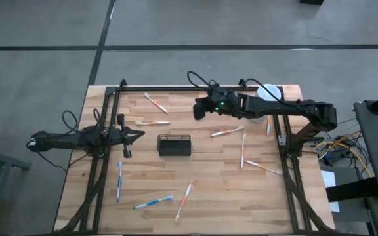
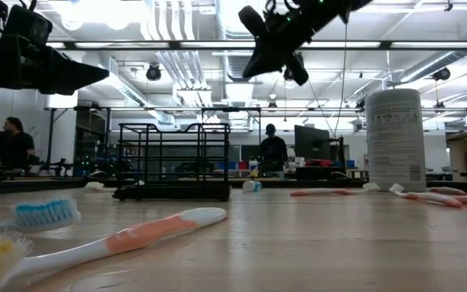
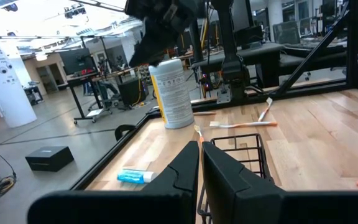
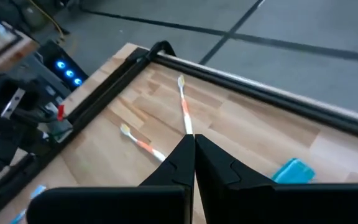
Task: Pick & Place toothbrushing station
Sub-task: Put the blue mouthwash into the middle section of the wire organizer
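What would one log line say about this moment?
left gripper: shut, empty, beside basket | right gripper: shut, empty, raised | toothbrushes: scattered on table

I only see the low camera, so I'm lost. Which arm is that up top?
Observer: The right one. Its gripper hangs shut and empty, beyond the basket and to its right.
Operator: Where's the other gripper?
Observer: The left gripper is just left of the basket, shut, holding nothing.
Operator: Any brushes in the basket?
Observer: None that I can see; the left wrist camera shows bare wire.
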You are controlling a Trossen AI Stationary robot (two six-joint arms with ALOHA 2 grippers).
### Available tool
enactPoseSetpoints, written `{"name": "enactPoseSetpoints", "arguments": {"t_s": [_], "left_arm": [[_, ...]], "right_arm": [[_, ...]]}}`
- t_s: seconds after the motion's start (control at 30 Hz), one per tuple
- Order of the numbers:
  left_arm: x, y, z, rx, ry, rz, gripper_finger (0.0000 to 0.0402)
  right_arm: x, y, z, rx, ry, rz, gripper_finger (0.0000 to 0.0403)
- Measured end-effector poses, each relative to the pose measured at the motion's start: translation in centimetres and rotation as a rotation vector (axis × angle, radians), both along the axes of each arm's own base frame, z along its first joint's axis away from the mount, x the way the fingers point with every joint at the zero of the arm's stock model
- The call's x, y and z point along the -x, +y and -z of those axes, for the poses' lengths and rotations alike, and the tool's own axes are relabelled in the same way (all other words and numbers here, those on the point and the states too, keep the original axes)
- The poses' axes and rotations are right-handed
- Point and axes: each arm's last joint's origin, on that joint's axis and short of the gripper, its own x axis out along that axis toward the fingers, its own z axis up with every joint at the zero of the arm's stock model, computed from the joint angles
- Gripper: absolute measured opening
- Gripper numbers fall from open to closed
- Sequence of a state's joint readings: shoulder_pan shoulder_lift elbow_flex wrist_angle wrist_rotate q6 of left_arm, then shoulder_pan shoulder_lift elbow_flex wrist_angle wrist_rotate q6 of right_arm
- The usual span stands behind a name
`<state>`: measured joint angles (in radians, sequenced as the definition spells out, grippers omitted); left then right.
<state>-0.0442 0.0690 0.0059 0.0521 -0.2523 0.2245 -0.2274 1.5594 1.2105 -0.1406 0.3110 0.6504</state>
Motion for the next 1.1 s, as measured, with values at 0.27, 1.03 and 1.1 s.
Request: {"name": "enactPoseSetpoints", "arguments": {"t_s": [0.27, 1.03, 1.1], "left_arm": [[0.0, 0.0, 0.0, 0.000, 0.000, 0.000, 0.0026], [0.0, 0.0, 0.0, 0.000, 0.000, 0.000, 0.0026], [0.0, 0.0, 0.0, 0.000, 0.000, 0.001, 0.0026]], "right_arm": [[0.7, -1.1, 2.9, -0.191, -0.042, 0.062, 0.0009], [-0.2, -1.9, 6.6, -0.283, -0.033, 0.170, 0.0009], [-0.5, -2.2, 7.1, -0.305, -0.034, 0.191, 0.0009]]}}
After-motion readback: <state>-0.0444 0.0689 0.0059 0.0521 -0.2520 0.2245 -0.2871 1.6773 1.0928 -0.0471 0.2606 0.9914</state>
